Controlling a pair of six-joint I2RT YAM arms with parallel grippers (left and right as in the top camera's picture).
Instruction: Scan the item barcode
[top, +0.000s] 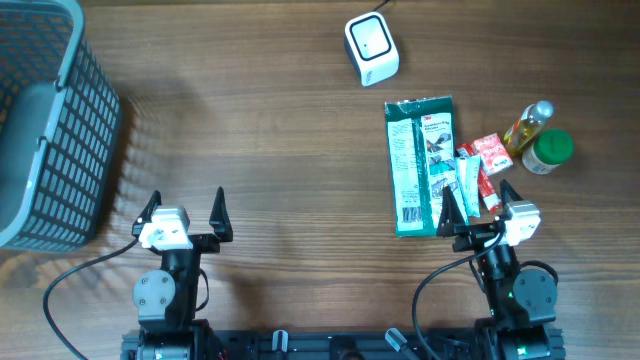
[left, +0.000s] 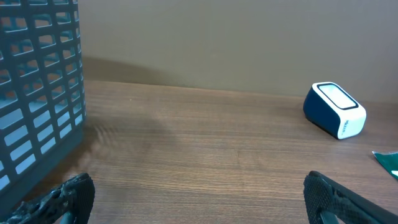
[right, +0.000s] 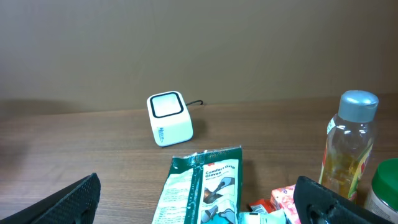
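Observation:
The barcode scanner, a small white and dark-blue cube with a cable, stands at the back of the table; it also shows in both wrist views. A flat green glove packet lies front right, its near right corner under my right gripper's left finger. My right gripper stands open above the table and holds nothing. My left gripper is open above bare wood at the front left.
Right of the packet lie a white-green tube, red sachets, an oil bottle and a green-lidded jar. A grey mesh basket fills the far left.

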